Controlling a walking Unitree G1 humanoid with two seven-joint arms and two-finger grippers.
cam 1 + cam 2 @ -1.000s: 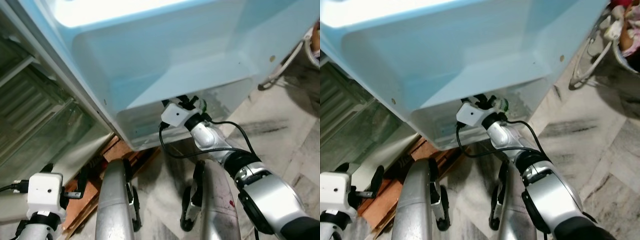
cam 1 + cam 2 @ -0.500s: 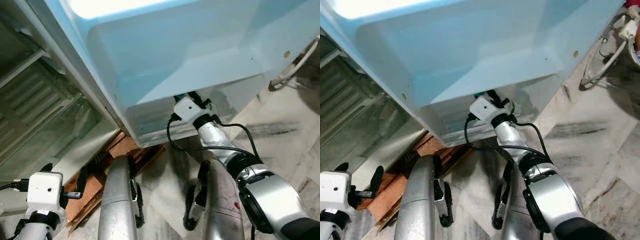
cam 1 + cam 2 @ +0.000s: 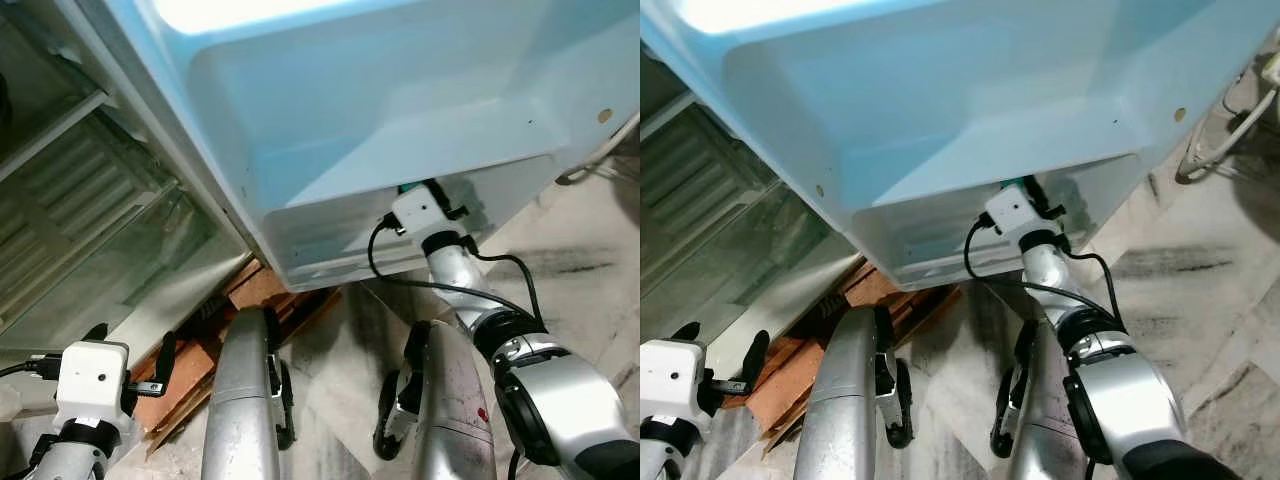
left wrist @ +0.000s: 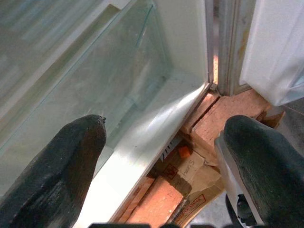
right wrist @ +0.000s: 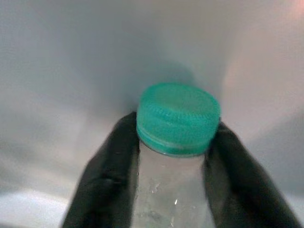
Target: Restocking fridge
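A clear bottle with a green cap (image 5: 178,118) is pinched at its neck by my right gripper (image 5: 173,156), which is shut on it. In the left eye view that gripper (image 3: 408,192) reaches into the lowest shelf (image 3: 330,240) of the open fridge door (image 3: 400,100), tucked under the pale blue ledge. There only a sliver of the green cap (image 3: 1010,184) peeks out above the white wrist camera. My left gripper (image 3: 130,348) hangs open low on the left, holding nothing, its fingers (image 4: 61,166) spread in front of the fridge's bottom edge.
The fridge interior with glass shelves (image 3: 90,200) is on the left. Wooden blocks and cardboard (image 3: 270,295) lie under the fridge. My legs (image 3: 240,400) stand on the marble floor (image 3: 590,270). A white wire frame (image 3: 600,160) sits at the right.
The view has shifted. My right gripper has pushed the bottle farther under the door's ledge, so the cap is mostly hidden in the eye views. The left arm stays put.
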